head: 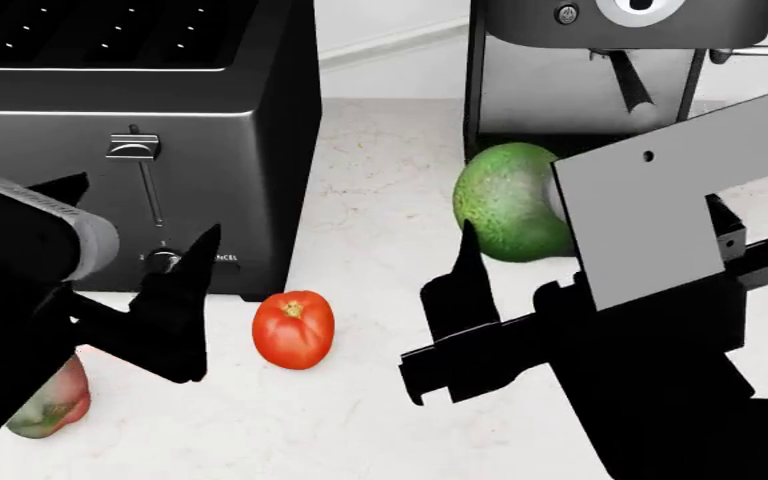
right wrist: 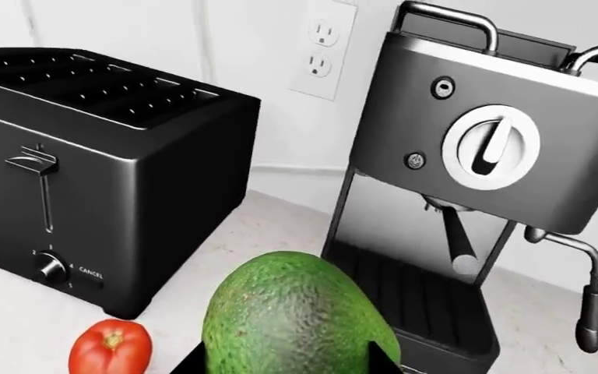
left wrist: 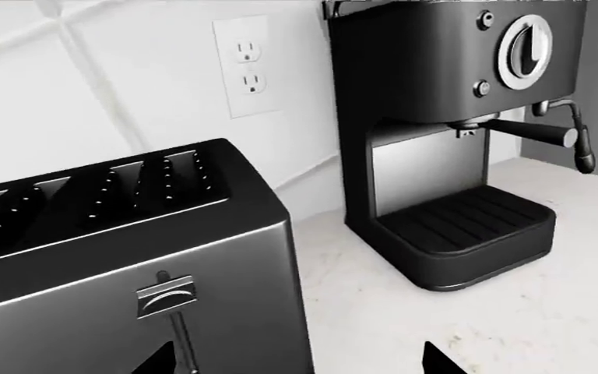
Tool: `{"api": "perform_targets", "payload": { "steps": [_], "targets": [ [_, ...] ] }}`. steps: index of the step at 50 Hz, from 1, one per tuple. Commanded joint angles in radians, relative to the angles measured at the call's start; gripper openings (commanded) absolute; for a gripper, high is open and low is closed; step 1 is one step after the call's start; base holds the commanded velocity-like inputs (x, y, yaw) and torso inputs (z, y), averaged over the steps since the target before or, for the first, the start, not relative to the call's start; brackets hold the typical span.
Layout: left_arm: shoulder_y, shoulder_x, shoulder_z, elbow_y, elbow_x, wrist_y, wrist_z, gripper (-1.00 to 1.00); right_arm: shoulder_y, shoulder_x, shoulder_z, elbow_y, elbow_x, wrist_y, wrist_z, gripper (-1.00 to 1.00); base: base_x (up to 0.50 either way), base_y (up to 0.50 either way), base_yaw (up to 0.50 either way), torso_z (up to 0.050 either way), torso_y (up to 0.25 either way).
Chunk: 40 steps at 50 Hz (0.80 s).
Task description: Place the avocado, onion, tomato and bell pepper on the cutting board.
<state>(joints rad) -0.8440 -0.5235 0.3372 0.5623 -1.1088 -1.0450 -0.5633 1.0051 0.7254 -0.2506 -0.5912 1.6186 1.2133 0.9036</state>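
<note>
White speckled counter (head: pixel 384 140), tiled wall behind. Far left, bell pepper (head: pixel 48 405) lies low, partly hidden by the left gripper (head: pixel 137 300), which hangs spread and empty before the toaster (head: pixel 131 120). Tomato (head: pixel 292 328) stands free beside it. Right gripper (head: pixel 491 300) is clamped on the avocado (head: pixel 511 200), evidently for carrying, before the coffee machine (head: pixel 584 70). Cutting board and onion not in view

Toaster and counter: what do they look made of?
Toaster: looks like dark brushed metal, going by the satin sheen on its front; top looks matte black. Counter: looks like pale polished stone, maybe marble, with faint veining. Being rendered, neither is certain.
</note>
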Motion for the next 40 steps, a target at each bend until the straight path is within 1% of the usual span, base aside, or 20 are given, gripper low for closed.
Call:
{"api": "perform_targets", "payload": {
  "steps": [1, 14, 24, 30, 40],
  "targets": [
    [-0.100, 0.106, 0.136, -0.151, 0.068, -0.035, 0.092, 1.00, -0.087, 0.021, 0.095, -0.061, 0.001, -0.037, 0.017, -1.00, 0.00, 0.00, 0.00, 0.000, 0.000],
    [-0.046, 0.144, 0.206, -0.186, 0.100, -0.021, 0.095, 1.00, -0.108, 0.060, 0.116, -0.095, 0.076, -0.061, 0.066, -1.00, 0.00, 0.00, 0.00, 0.000, 0.000],
    [-0.012, 0.150, 0.236, -0.190, 0.113, -0.009, 0.093, 1.00, -0.115, 0.073, 0.117, -0.107, 0.118, -0.078, 0.096, -1.00, 0.00, 0.00, 0.00, 0.000, 0.000],
    [-0.003, 0.157, 0.255, -0.225, 0.140, 0.012, 0.105, 1.00, -0.117, 0.076, 0.113, -0.112, 0.129, -0.084, 0.106, -1.00, 0.00, 0.00, 0.00, 0.000, 0.000],
    [-0.005, 0.169, 0.287, -0.346, 0.228, 0.089, 0.144, 1.00, -0.119, 0.083, 0.110, -0.117, 0.152, -0.095, 0.126, -1.00, 0.00, 0.00, 0.00, 0.000, 0.000]
  ]
}}
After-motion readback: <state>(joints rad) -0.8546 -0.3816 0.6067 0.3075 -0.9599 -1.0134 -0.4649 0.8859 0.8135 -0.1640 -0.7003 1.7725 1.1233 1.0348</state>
